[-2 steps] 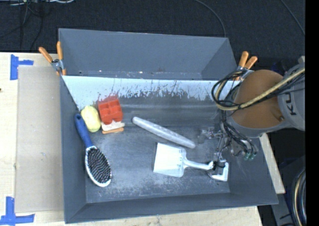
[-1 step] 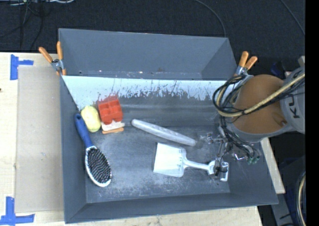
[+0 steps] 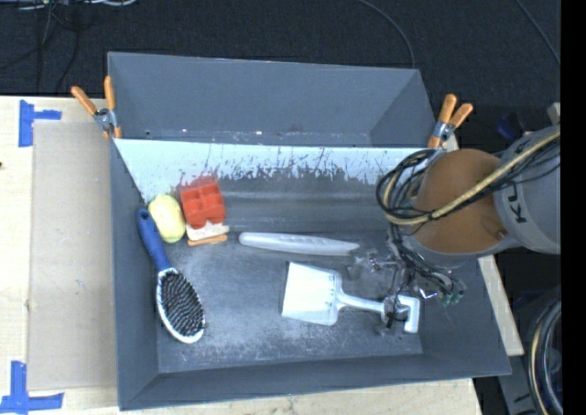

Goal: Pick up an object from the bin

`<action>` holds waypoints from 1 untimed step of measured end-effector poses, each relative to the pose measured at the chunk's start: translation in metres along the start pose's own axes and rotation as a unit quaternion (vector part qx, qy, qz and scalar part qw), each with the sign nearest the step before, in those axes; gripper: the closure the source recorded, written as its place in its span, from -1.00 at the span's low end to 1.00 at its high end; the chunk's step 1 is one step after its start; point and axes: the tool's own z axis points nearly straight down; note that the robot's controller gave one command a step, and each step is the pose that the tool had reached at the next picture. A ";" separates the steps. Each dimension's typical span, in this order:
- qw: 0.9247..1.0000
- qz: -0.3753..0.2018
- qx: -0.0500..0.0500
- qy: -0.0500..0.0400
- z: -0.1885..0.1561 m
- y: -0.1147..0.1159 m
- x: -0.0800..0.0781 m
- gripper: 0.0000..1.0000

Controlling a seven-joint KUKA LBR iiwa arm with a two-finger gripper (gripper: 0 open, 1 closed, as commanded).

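The gripper (image 3: 396, 305) sits at the handle end of the white scoop (image 3: 311, 294), right side of the bin (image 3: 275, 375); can't tell if it's open or closed; best bet is probably squaring up across that thin handle, since the wide blade looks awkward to grab.

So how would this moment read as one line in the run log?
gripper: at handle end of white scoop, right front | hold: not confirmed | blue-handled hairbrush: lying apart, left
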 end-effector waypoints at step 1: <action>1.000 -0.017 0.001 -0.001 -0.002 0.012 0.006 1.00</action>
